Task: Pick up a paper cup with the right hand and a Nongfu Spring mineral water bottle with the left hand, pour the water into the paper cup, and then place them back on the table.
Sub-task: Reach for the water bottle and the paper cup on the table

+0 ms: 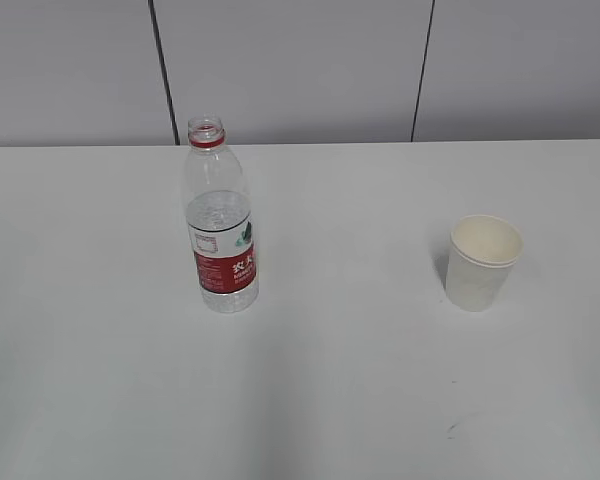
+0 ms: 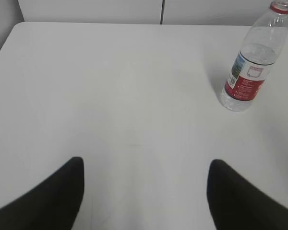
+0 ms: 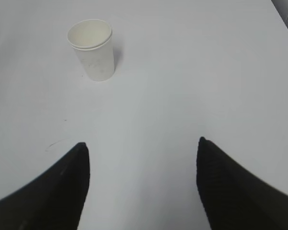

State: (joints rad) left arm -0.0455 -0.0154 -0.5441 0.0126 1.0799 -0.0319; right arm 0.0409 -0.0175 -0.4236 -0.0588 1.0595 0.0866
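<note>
Bottle and cup are both untouched so far. Left gripper (image 2: 144, 191) is spread wide with nothing in it, low in its wrist view, and the bottle (image 2: 249, 60) stands upright at the upper right, well apart. Right gripper (image 3: 141, 184) is also wide and empty, with the cup (image 3: 92, 49) upright at the upper left. From outside, the bottle (image 1: 220, 215) sits left of centre on the bench (image 1: 340, 400), the cup (image 1: 482, 262) to the right. My guess: thin plastic, capless, roughly two-thirds full, so grab around the label and don't squeeze. The cup is light and crushable, so take it mid-wall.
</note>
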